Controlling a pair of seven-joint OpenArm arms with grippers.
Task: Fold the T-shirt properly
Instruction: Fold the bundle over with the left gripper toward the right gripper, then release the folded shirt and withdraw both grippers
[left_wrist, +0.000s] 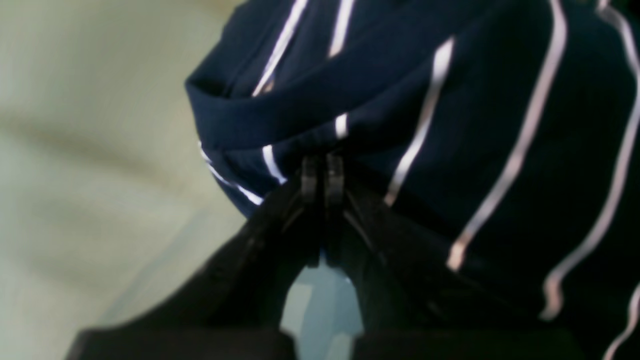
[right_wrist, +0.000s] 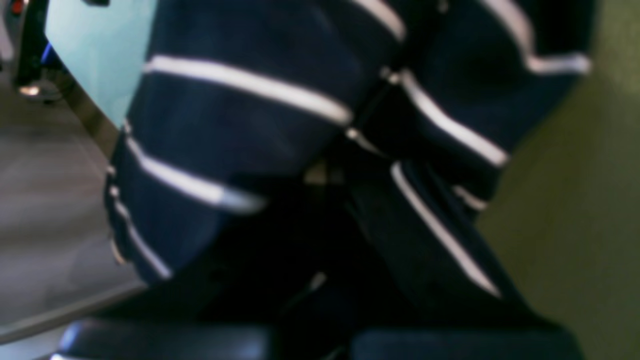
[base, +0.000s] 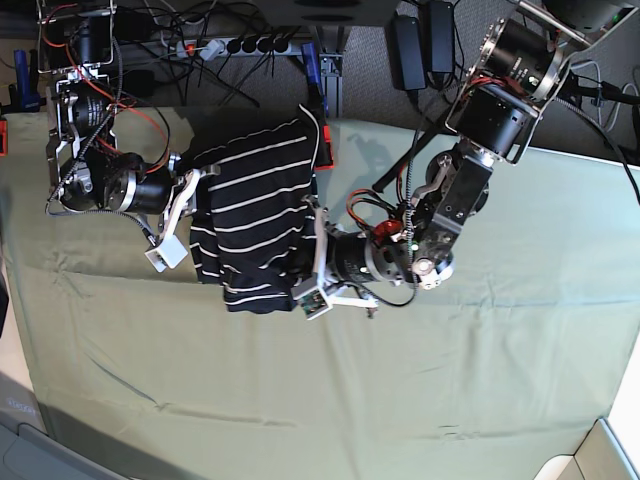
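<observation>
The T-shirt (base: 255, 215), dark navy with thin white stripes, hangs bunched between my two grippers above the olive-green table cloth (base: 450, 380). My left gripper (base: 313, 228) holds its right side. In the left wrist view the gripper (left_wrist: 322, 162) has its fingers pressed together on a fold of the T-shirt (left_wrist: 400, 90). My right gripper (base: 198, 180) holds the shirt's left side. In the right wrist view the striped cloth (right_wrist: 240, 125) drapes over the gripper (right_wrist: 325, 175) and hides its fingertips.
A power strip with cables (base: 230, 45) lies beyond the table's back edge. The green cloth is wrinkled toward the front left (base: 130, 390). The table's front right corner (base: 605, 450) shows at the bottom right.
</observation>
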